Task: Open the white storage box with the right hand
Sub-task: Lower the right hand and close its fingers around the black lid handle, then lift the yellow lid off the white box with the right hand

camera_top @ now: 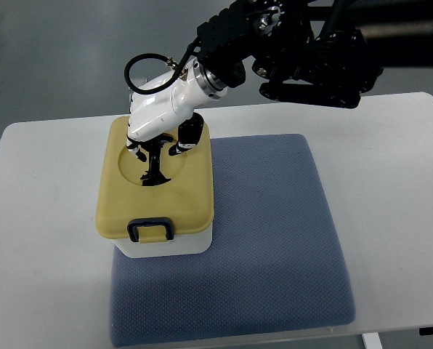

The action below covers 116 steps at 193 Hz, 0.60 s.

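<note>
The white storage box (166, 246) stands on the left part of a blue-grey mat (267, 240). Its yellow lid (191, 193) is on, and the dark blue latch (152, 230) sits at the near edge. My right hand (157, 156) comes in from the upper right on a black arm and is over the round recess in the lid. Its fingers (157, 167) point down and touch the lid's top, curled loosely, holding nothing.
The white table (42, 218) carries the mat. Bare table lies left of the box and right of the mat. The table's near edge runs just below the mat. Grey floor shows beyond the far edge.
</note>
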Motion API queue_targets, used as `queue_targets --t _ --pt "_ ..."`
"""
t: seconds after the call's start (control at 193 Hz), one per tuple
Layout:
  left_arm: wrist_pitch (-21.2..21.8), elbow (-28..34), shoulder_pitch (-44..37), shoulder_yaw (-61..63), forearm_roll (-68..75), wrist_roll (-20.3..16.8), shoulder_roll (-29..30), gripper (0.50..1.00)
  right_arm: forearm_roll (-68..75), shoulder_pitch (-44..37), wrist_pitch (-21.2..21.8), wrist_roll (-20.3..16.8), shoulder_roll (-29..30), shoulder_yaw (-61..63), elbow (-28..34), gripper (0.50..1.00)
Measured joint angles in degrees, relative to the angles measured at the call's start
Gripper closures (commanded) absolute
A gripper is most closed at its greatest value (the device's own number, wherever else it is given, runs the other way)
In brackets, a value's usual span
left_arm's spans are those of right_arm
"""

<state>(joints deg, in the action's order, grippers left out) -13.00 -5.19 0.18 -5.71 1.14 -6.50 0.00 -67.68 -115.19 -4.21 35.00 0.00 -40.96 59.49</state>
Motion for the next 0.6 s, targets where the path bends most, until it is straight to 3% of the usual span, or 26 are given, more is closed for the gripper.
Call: queue_targets --t 0.434,0.6 --pt "0.0 0.0 0.0 0.0 0.0 0.0 0.0 0.500 0.0 0.6 0.1 0.0 0.0 0.1 1.3 0.881" --pt "0.0 0.0 0.0 0.0 0.0 0.0 0.0 0.500 0.0 0.7 0.0 0.0 0.0 0.1 1.3 0.938"
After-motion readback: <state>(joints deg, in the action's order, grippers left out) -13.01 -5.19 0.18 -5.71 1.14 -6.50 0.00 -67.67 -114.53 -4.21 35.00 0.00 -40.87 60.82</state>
